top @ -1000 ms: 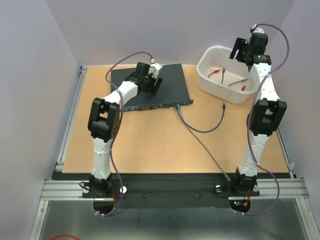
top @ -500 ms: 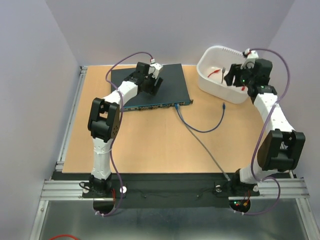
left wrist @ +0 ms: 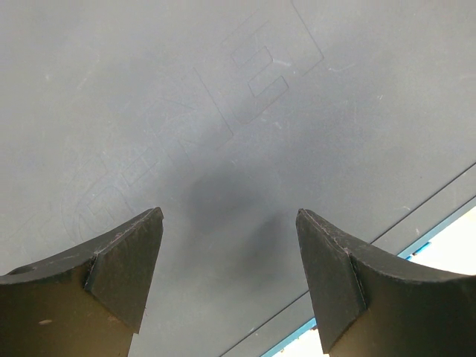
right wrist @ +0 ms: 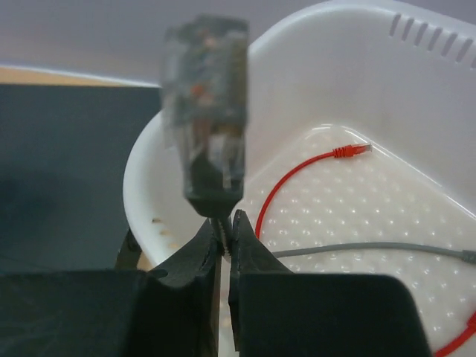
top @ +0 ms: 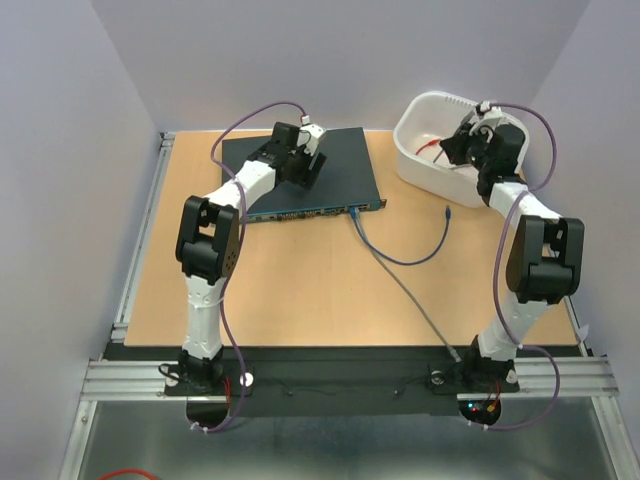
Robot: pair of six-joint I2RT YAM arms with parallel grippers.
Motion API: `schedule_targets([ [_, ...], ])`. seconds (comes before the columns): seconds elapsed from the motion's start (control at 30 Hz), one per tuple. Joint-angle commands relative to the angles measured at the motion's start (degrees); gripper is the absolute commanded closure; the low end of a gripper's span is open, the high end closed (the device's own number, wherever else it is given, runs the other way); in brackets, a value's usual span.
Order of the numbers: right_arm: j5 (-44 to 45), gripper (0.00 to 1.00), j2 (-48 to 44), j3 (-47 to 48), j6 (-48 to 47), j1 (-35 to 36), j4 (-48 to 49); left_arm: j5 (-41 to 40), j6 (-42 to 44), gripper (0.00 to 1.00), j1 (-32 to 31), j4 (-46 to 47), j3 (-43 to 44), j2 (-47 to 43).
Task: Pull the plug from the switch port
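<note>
The switch (top: 340,175) lies flat at the back of the table, its sockets along the near edge. A blue plug (top: 355,211) sits in a port near the right end, and a grey cable (top: 410,295) leaves from the same spot. My left gripper (top: 312,172) rests over the switch top (left wrist: 223,111), open with nothing between the fingers (left wrist: 126,260). My right gripper (top: 462,148) is in the white tub (top: 405,128), far from the switch. It is shut (right wrist: 223,236) on a thin grey cable just below its blurred plug end (right wrist: 207,111).
The blue cable (top: 415,258) loops across the table to a loose end (top: 447,212) in front of the tub. Inside the tub lie a red cable (right wrist: 297,175) and a grey cable (right wrist: 357,249). Purple arm cables arch over both arms.
The right arm has swung down from above the tub into it, and its gripper has gone from open to shut on the grey cable end. The left arm has not moved.
</note>
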Motion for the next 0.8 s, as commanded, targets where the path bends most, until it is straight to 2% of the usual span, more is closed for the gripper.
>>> schedule_targets([
  [0.0,5.4,1.0,1.7,5.6,6.4,0.0,7.7,-0.3,-0.2,0.16,-0.4,-0.2,3.4,-2.8],
  [0.07,12.9,1.0,1.2,8.8,8.5,-0.1,5.0,-0.4,0.1,0.16,-0.5,-0.2,3.1,-2.9],
  [0.1,20.6,1.0,0.3,11.2,8.6,0.0,2.4,-0.5,0.2,0.16,-0.5,-0.2,3.0,-2.9],
  [0.17,26.4,0.99,0.0,16.8,6.9,0.0,-8.5,-0.7,0.5,0.16,-0.4,-0.2,2.9,-2.7],
  [0.2,31.2,1.0,0.0,23.2,4.2,0.0,-12.0,-0.7,0.7,0.16,-0.4,-0.1,2.9,-2.5],
  [0.23,36.7,1.0,0.4,26.6,1.0,0.2,-20.3,-0.7,0.7,0.16,-0.4,-0.2,3.2,-2.2],
  [0.27,39.0,1.0,2.1,34.3,-0.7,0.2,-25.6,-0.7,0.7,0.16,-0.4,-0.2,3.3,-2.0],
  [0.33,42.2,1.0,4.6,41.6,-4.3,0.2,-37.3,-0.7,0.8,0.16,-0.5,-0.2,3.5,-1.7],
  [0.43,39.6,1.0,12.1,51.7,-10.2,0.6,-46.3,-1.0,1.0,0.16,-0.5,0.0,3.6,-1.5],
  [0.5,36.0,1.0,16.3,55.1,-11.5,1.0,-52.5,-1.1,1.0,0.16,-0.5,0.0,4.0,-1.2],
  [0.53,35.2,1.0,21.5,58.0,-11.4,1.5,-55.4,-1.1,1.1,0.16,-0.5,0.0,4.0,-1.2],
  [0.7,33.5,0.99,34.1,64.5,-11.2,2.7,-57.3,-1.6,1.6,0.16,-0.4,0.0,3.3,-1.7],
  [0.77,29.6,1.0,37.2,66.4,-10.0,3.1,-57.6,-2.0,2.1,0.16,-0.4,0.2,2.9,-1.7],
])
